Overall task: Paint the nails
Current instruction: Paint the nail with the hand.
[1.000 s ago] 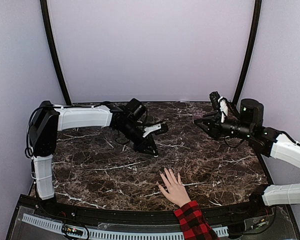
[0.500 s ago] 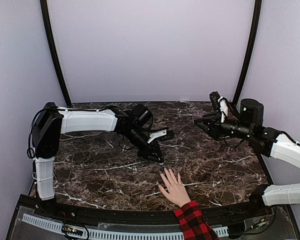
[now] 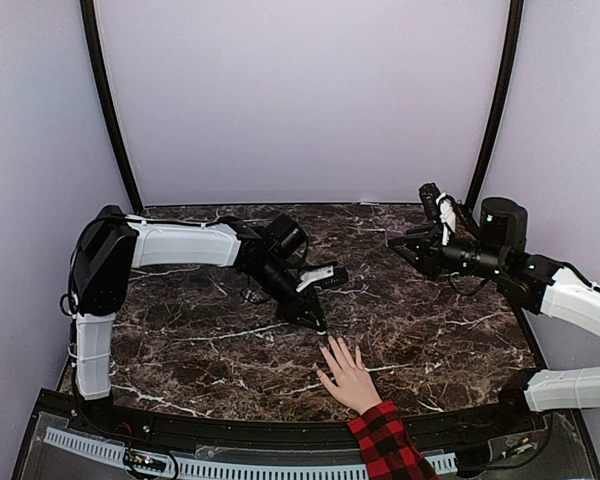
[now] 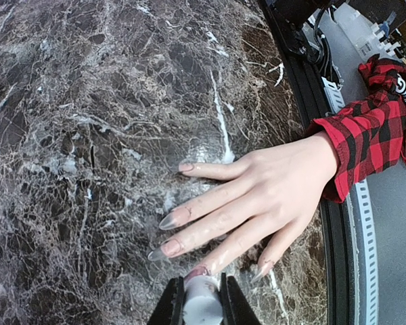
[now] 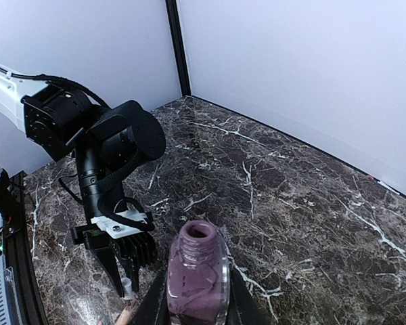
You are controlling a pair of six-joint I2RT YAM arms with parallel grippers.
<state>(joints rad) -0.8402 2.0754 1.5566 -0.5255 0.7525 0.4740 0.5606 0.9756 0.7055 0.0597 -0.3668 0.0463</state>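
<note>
The nails (image 4: 170, 219) are long, pale and tapered, glossy at the tips. They belong to a hand (image 4: 264, 193) lying flat with its fingers spread on the near middle of the bench (image 4: 88, 135). A red-and-black plaid sleeve (image 4: 372, 132) covers the wrist.

The left claw (image 4: 201, 306) is clenched on a smooth white cylindrical brush cap (image 4: 201, 298) and sits right at the ring fingertip. The bristles are hidden beneath the cap, so I cannot tell whether they touch the nail. The right claw (image 5: 197, 308) grasps an open polish bottle (image 5: 197, 267) of rounded clear glass with a threaded neck and mauve polish inside. It holds the bottle above the bench's far right side, well apart from the hand.

The main risk, as I judge it, is smearing. The nail is narrow and curved with soft skin close on both sides, so a small sideways slip of the brush would put polish on the finger. Pressing down too far would splay the bristles or jab the fingertip. The hand is a lifeless model and won't twitch. Polish could drip onto the dark, white-veined marble surface, and the uncapped bottle would spill if tipped.
</note>
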